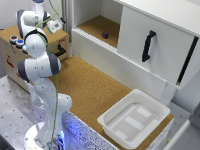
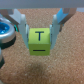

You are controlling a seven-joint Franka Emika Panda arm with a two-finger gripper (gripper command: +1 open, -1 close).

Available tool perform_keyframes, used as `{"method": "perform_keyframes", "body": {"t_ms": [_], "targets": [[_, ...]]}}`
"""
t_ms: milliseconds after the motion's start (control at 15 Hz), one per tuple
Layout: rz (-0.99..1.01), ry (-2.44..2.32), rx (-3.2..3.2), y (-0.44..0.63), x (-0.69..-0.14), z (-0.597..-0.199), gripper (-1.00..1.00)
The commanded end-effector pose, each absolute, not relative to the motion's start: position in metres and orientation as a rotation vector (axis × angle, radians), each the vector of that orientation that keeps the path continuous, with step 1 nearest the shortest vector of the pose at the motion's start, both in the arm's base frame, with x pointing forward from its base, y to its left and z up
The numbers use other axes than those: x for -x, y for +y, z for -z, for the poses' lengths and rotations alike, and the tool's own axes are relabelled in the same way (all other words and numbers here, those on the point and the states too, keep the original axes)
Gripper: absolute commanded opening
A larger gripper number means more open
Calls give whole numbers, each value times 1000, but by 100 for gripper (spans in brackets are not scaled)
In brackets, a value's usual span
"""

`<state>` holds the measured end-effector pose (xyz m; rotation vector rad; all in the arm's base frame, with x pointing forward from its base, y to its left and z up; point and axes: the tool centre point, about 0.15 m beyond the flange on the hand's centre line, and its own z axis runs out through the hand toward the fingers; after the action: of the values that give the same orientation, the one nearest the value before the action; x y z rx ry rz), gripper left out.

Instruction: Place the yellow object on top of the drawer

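The yellow object (image 2: pixel 39 41) is a yellow-green cube with a black "T" on its face. It sits between my fingers (image 2: pixel 22 30), which press against both its sides, over a cork surface in the wrist view. In the exterior view my gripper (image 1: pixel 55 25) hangs at the top left above the wooden box, and the cube itself is hidden there. The drawer (image 1: pixel 155 42) is a wooden box with a black handle (image 1: pixel 148 45) at the exterior view's upper left; its flat top (image 1: pixel 170 10) lies right below my gripper.
The wooden box (image 1: pixel 11 50) with blue and white round items (image 1: pixel 17 41) stands beside the arm. A small dark object (image 1: pixel 105 35) lies in the open cork-floored compartment. A white tray (image 1: pixel 134 118) sits at the cork table's (image 1: pixel 90 85) near edge.
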<state>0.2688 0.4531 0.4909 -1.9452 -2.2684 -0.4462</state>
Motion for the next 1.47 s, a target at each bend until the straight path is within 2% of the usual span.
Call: {"method": "perform_keyframes", "body": {"t_ms": [0,333,400,1133,1400], "targets": [[224,-2358,1926,498,-310,-478,-100],[169,-2371,1987,495,-316,-455,-100],[160,-2365,2004,494,-316,-454,100],[332,-2158,2045,461,-291,-523,100],[332,-2158,2045,461,-291,-523,100]]}}
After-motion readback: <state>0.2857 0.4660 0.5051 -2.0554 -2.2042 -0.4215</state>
